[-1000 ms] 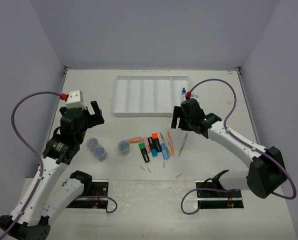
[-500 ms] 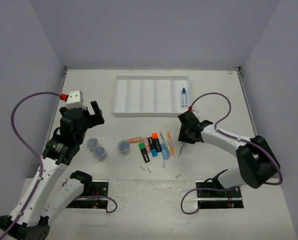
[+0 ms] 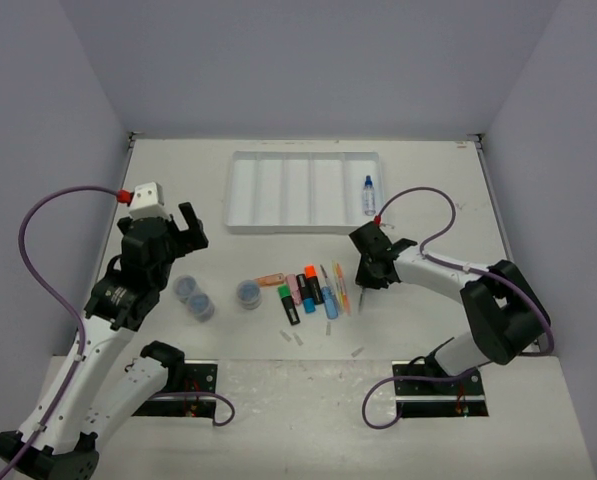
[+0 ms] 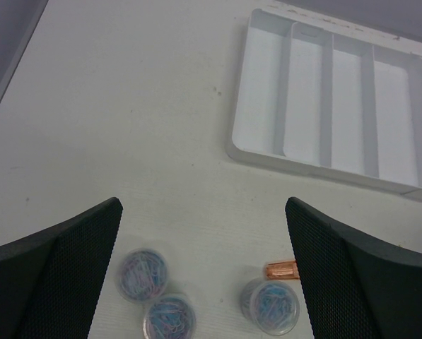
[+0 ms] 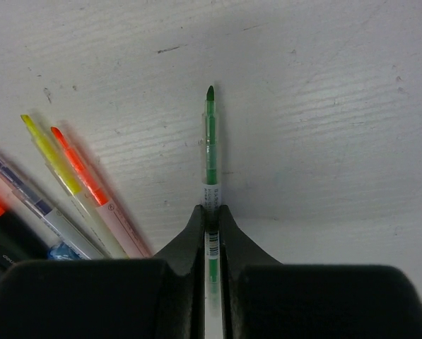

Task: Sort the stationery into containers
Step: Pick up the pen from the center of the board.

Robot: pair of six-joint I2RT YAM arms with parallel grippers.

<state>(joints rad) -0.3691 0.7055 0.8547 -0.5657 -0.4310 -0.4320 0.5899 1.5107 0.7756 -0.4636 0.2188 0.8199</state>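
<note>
The left hand [image 3: 188, 226] is held released above the left part of the desk [image 3: 178, 180], with nothing between its fingers. Beside it, three small round clear tubs [image 3: 185, 288] [image 3: 201, 306] [image 3: 248, 293] stand on the desk, the first two touching and the third apart. To their right, short chunky highlighters [image 3: 306, 290] lie in a close row: a peach one, green, pink, blue and black-bodied. Thin pens [image 3: 338, 288] follow just beside them. The right hand [image 3: 364, 272] is lowered at the right end of this row.

From overhead, the contents of the tubs are shown only as blue. In the left wrist view, coloured paper clips, mostly blue, are resolved inside each tub [image 4: 143, 273] [image 4: 170, 318] [image 4: 271, 305], and the wide spread of the left hand [image 4: 202, 205] is confirmed. In the right wrist view, the right hand [image 5: 211, 210] is seen clenched on the barrel of a thin green pen [image 5: 210, 134], its tip pointing away. A yellow pen [image 5: 55, 166] and an orange pen [image 5: 80, 166] lie just left of it. The green pen still rests on the desk.

The white tray [image 3: 278, 190] [image 4: 306, 99] lies at the far side of the desk and is divided into five long compartments. A small blue-capped bottle [image 3: 368, 195] lies in the rightmost compartment.
</note>
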